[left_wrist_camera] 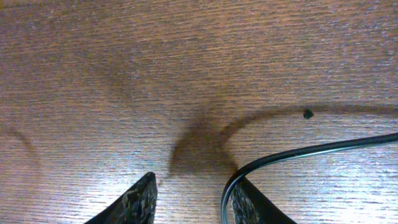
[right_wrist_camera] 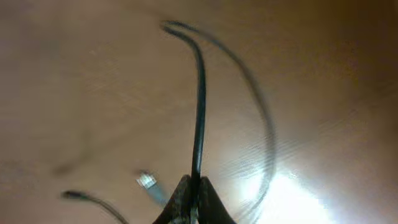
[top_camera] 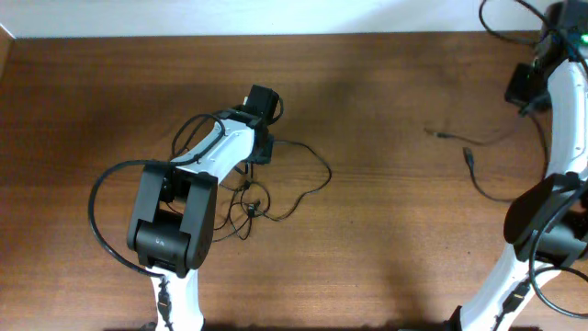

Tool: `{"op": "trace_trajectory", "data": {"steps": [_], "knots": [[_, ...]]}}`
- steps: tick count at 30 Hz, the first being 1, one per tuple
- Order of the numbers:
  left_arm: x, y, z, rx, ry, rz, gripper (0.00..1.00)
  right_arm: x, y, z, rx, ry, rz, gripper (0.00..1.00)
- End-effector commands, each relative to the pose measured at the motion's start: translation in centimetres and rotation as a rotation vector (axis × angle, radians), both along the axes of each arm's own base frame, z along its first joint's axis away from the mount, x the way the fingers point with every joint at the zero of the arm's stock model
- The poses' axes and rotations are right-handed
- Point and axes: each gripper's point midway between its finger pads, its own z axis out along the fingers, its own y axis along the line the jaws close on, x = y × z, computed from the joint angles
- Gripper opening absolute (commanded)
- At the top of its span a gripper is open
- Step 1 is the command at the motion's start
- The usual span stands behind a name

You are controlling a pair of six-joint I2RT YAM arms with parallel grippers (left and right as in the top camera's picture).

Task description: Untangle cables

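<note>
1. The cables (top_camera: 251, 210) lie in a loose tangle on the brown table (top_camera: 386, 267). They sit partly under the left arm (top_camera: 225, 147), and one big loop reaches out to the right.
2. A single cable (top_camera: 472, 173) lies well apart from the tangle, near the right arm (top_camera: 562, 119).
3. The right pincer (right_wrist_camera: 194, 183) is pressed together, pinching a thin cable (right_wrist_camera: 199, 106). It runs straight away from the fingers, then bends left at its far end.
4. The left pincer (left_wrist_camera: 196, 182) is spread apart and holds nothing. A curved cable (left_wrist_camera: 298, 152) passes just beside one finger (left_wrist_camera: 249, 202), then sweeps off to the right.
</note>
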Motion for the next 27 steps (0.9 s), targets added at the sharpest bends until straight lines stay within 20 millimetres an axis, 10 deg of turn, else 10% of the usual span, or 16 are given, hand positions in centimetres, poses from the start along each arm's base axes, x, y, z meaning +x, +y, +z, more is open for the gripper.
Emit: {"op": "trace_trajectory", "data": {"steps": [1, 9, 22, 25, 27], "knots": [[-3.2, -0.7, -4.5, -0.032, 0.154, -0.034, 0.40, -3.9, -5.7, 1.1, -0.206, 0.079, -0.215, 0.04], [-3.2, -0.7, -4.5, -0.032, 0.155, -0.034, 0.41, -4.5, -11.0, 6.5, -0.612, 0.241, -0.096, 0.04], [-3.3, -0.9, -4.5, -0.026, 0.157, -0.044, 0.42, -3.4, -8.2, -0.5, -0.627, 0.457, 0.048, 0.05], [-3.3, -0.9, -4.5, -0.026, 0.156, -0.044, 0.42, -4.0, -6.9, -4.2, -0.498, 0.474, 0.106, 0.15], [-3.3, -0.9, -4.4, -0.026, 0.157, -0.044, 0.42, -3.9, -5.8, -6.1, -0.399, 0.449, 0.135, 0.45]]}}
